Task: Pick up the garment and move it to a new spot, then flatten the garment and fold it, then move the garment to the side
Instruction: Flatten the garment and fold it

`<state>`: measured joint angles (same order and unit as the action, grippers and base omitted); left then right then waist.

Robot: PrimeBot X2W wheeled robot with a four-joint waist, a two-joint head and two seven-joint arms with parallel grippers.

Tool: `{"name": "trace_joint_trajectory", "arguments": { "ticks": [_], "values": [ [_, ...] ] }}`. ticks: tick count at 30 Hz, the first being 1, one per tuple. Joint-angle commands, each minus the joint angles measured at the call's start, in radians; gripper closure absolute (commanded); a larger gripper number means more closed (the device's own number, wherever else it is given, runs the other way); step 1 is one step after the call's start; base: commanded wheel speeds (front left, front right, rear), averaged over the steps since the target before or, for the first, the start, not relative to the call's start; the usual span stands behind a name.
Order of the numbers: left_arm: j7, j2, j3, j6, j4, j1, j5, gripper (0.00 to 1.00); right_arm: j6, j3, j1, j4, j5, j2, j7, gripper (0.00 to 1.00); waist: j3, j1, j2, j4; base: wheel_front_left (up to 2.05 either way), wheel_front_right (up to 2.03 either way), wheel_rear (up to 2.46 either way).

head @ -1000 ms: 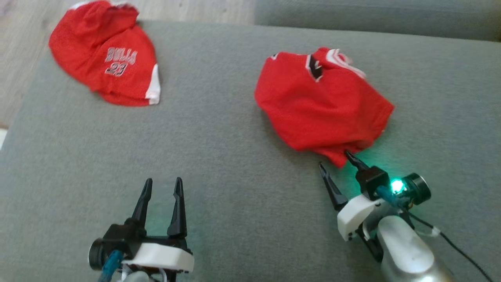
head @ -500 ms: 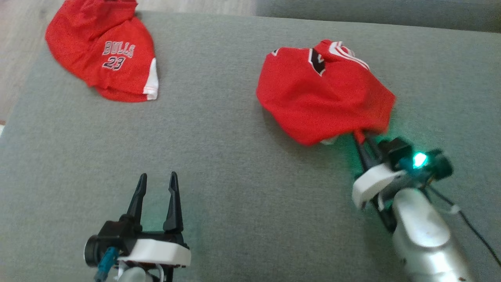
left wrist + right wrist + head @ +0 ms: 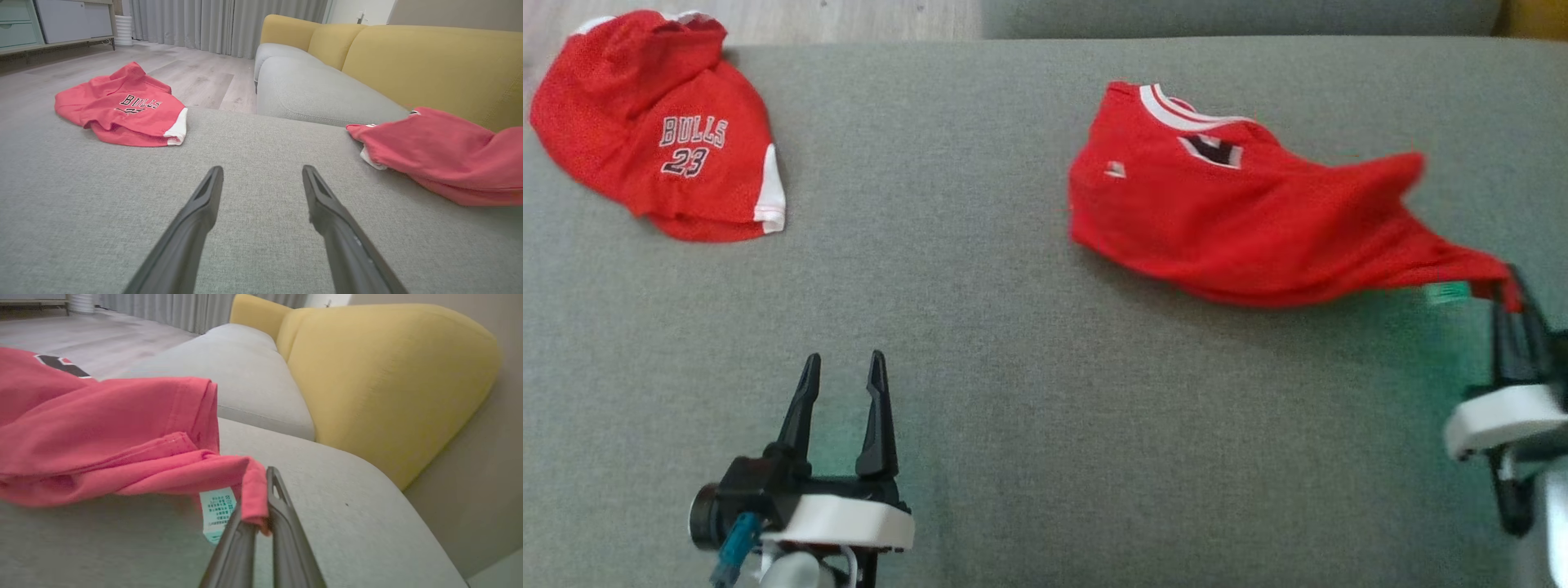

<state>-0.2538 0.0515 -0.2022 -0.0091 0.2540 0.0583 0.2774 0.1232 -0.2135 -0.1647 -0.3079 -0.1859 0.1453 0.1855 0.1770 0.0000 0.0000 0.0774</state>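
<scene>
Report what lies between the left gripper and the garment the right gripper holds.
Nothing but bare grey cushion: the head view shows it between the left gripper and the garment.

This is a home, most likely a living room. The wide grey cushion (image 3: 980, 327) in front is part of a sofa. Beside it there is another grey seat (image 3: 318, 94), and behind them stand thick yellow back cushions (image 3: 429, 65). The floor (image 3: 196, 77) is made of pale wooden planks. Long grey curtains (image 3: 212, 20) hang down to it at the far wall, and near them stands a low cabinet (image 3: 69, 18) with pale green drawers (image 3: 16, 32). A red shirt (image 3: 1225, 220) and a second red shirt (image 3: 662, 139) with a team print are on the cushion.
</scene>
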Motion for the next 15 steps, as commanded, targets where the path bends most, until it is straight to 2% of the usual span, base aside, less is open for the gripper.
{"name": "trace_joint_trajectory", "arguments": {
  "ticks": [1,5,6,7,15],
  "values": [
    [-0.008,-0.001,0.033,-0.001,-0.031,0.039,-0.009,0.00,0.008,-0.007,-0.006,0.044,-0.011,0.006,-0.008,1.00,0.007,0.0000,0.0000,-0.003,0.00,0.00,0.00],
    [-0.008,-0.001,0.031,-0.006,-0.030,0.048,-0.013,0.00,0.008,-0.064,0.015,0.043,-0.036,-0.016,-0.031,0.98,0.017,0.0000,0.0000,-0.001,0.00,0.00,0.00],
    [-0.008,-0.001,0.030,-0.007,-0.029,0.050,-0.014,0.00,0.008,-0.068,0.016,0.037,-0.044,-0.018,-0.030,0.56,0.018,0.0000,0.0000,0.000,0.00,0.00,0.00],
    [-0.008,-0.001,0.030,-0.008,-0.028,0.052,-0.014,0.00,0.008,-0.071,0.016,0.031,-0.047,-0.023,-0.026,0.00,0.019,0.0000,0.0000,0.002,0.00,0.00,0.00],
    [-0.008,-0.001,0.034,-0.012,-0.024,0.050,-0.018,0.00,0.008,-0.045,0.006,0.039,-0.018,-0.071,0.015,0.00,-0.008,0.0000,0.0000,0.012,0.00,0.00,0.00]
  ]
}}
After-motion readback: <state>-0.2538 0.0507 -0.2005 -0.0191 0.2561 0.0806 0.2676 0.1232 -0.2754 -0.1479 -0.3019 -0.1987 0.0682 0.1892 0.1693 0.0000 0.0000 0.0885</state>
